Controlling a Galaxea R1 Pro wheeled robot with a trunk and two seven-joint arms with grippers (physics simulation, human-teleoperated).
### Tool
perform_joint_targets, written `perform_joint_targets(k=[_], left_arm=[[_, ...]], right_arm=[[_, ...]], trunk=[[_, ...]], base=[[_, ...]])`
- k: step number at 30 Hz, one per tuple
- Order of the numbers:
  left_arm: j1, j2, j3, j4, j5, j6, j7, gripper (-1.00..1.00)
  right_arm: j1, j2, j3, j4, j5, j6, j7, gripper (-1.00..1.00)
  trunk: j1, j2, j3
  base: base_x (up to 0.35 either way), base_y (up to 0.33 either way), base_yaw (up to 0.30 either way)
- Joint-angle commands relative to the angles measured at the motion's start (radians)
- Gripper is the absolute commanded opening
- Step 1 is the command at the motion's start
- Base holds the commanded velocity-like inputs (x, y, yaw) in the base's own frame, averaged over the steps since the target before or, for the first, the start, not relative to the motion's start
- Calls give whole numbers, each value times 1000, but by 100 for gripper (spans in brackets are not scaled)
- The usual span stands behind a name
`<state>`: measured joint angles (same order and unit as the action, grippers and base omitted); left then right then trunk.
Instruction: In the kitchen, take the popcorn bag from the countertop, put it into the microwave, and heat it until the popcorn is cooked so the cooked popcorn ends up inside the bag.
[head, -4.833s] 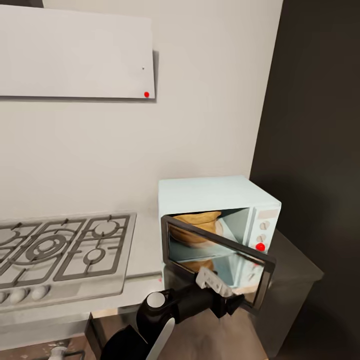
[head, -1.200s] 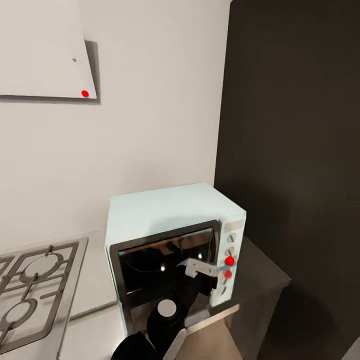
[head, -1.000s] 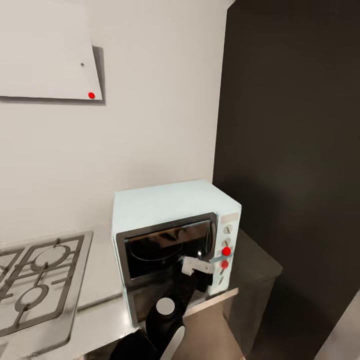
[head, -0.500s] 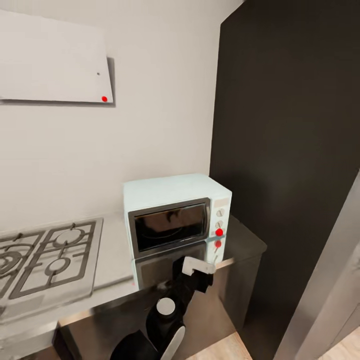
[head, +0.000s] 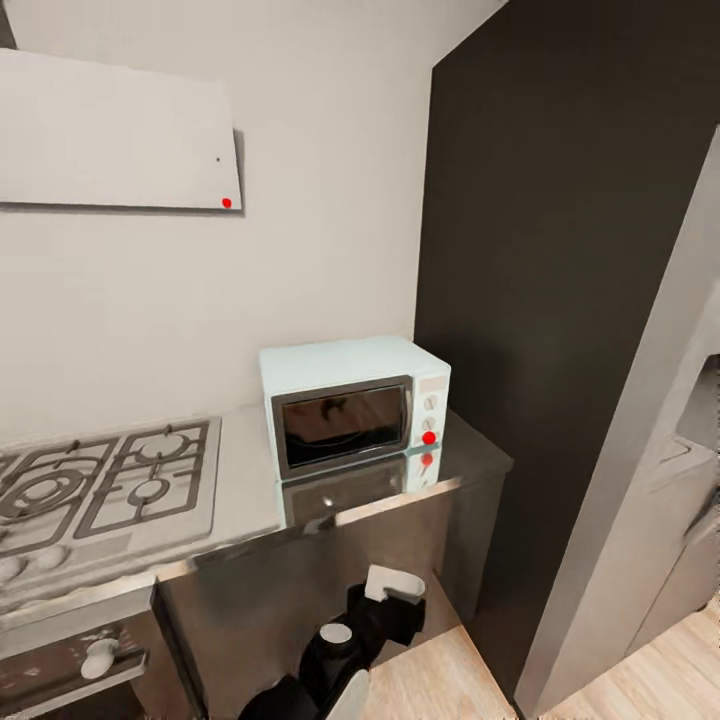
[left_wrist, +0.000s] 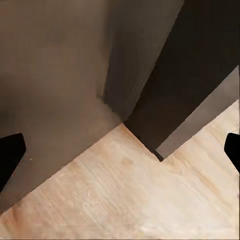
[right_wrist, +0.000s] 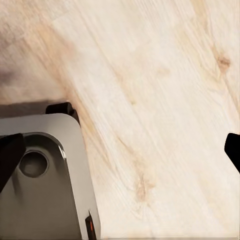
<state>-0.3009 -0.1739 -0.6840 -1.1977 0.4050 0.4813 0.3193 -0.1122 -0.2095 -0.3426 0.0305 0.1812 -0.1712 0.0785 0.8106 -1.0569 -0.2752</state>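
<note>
Our left gripper (left_wrist: 120, 155) has its two dark fingertips (left_wrist: 10, 155) far apart at opposite edges of the left wrist view, spread wide with nothing between them; beyond them lie the pale wood floor (left_wrist: 125, 200) and the foot of a dark cabinet panel (left_wrist: 170, 100). In the head view that arm (head: 385, 610) hangs low in front of the dark cabinet fronts (head: 330, 560), below the countertop edge and apart from the microwave.

Our right gripper (right_wrist: 120, 155) likewise shows a dark fingertip (right_wrist: 9, 159) at each side of its wrist view, wide open and empty, pointing down at the wood floor (right_wrist: 160, 100) with part of our own grey base (right_wrist: 45, 190) beneath it.

Outward from there, the microwave (head: 352, 402) stands on the countertop (head: 250, 490) near its right end, just beside the tall dark wall panel (head: 540, 300). Its dark glass door is closed, and a round red light (head: 429, 437) glows on the white side panel. We cannot see the popcorn bag through the dark glass. The gas hob (head: 100, 485) sits to the left of the microwave, and the flat white hood (head: 115, 135) hangs on the wall above it
</note>
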Motion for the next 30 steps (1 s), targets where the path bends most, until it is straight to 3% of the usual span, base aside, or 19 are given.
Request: perform_joint_targets(k=[1,4,8,10,12,14,17,20,23,25,28,30], left_arm=[[-1,2,3,101,82,-2,8,100],[-1,6,5,220,141,-2,10,100],[-1,4,5,376,162,-15,11,100],[-1,0,2,528,204,-85,9,100],[-1,0,2,635,271,-139,9,100],[-1,0,2,767,367,-207,6,100],[-1,-1,2,927,457,-294,-6,100],[0,-1,3,1053,481,-325,-56,100],[11,-1,4,1166,487,-330,-180,100],[16,3,5,1181,489,-335,-217,100],[24,24,6,1187,488,-340,-233,100],[31,31,6,1190,488,-380,-235,100]], right_arm=[[-1,-1,-8,3,8,-6,1,100],[-1,-1,-7,3,8,-6,1,100],[-1,-1,-7,3,8,-7,1,100],[-1,-1,-8,3,8,-7,1,100],[-1,-1,-7,3,8,-7,1,100],[-1,0,-4,3,9,-6,1,100],[-1,-2,0,2,13,-3,2,100],[-1,-5,3,-1,40,-1,2,100],[-1,-1,-2,-14,140,4,3,100],[-1,8,-3,-16,179,4,2,100],[-1,24,-2,-17,199,-2,-2,100],[-1,26,1,-16,201,-4,-2,100]], trunk=[[0,-1,-1],[0,-1,-1],[0,-1,-1],[0,-1,-1],[0,-1,-1],[0,-1,-1],[0,-1,-1],[0,-1,-1],[0,-1,-1],[0,-1,-1],[0,-1,-1],[0,-1,-1]], base=[[-69,0,0],[-29,0,0],[-84,0,0],[-159,0,0],[-195,0,0],[-277,0,0],[-323,0,0],[-342,0,0],[-346,0,0],[-346,0,0],[-344,0,0],[-194,0,0]])
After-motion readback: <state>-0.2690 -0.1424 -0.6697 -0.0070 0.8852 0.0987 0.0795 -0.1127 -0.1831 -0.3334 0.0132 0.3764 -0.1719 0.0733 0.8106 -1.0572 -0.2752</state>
